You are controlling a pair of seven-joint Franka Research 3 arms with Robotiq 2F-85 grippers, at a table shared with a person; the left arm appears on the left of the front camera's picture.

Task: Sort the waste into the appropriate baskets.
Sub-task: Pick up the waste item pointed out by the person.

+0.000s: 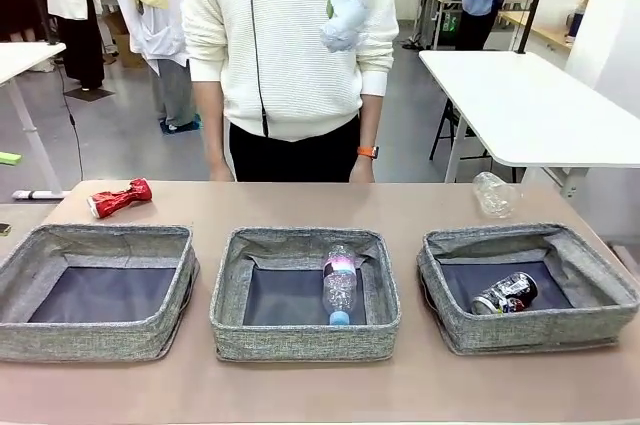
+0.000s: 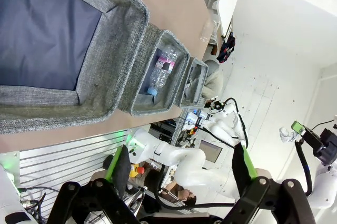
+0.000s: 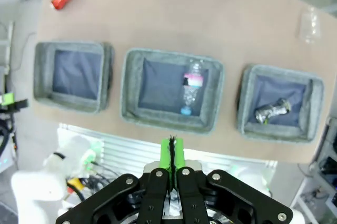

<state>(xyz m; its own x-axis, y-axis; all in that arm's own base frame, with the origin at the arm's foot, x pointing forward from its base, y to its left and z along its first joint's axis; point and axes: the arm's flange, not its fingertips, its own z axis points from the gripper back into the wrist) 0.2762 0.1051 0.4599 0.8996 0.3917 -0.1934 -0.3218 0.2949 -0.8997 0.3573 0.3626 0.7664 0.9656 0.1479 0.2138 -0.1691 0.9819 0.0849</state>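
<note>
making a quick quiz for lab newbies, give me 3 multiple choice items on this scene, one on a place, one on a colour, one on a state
1. Where does the bottle lie?
A. on the floor
B. in the middle basket
C. on a shelf

2. What colour is the can that lies on the bare table?
A. red
B. green
C. yellow

3. How is the left gripper?
A. shut on a cup
B. shut on nothing
C. open, holding nothing

Answers:
1 B: it lies inside the grey walls of the middle one of the three, blue cap toward the robot.
2 A: it is crushed and red, near the far left corner.
3 C: its fingers stand wide apart with nothing between them.
</note>
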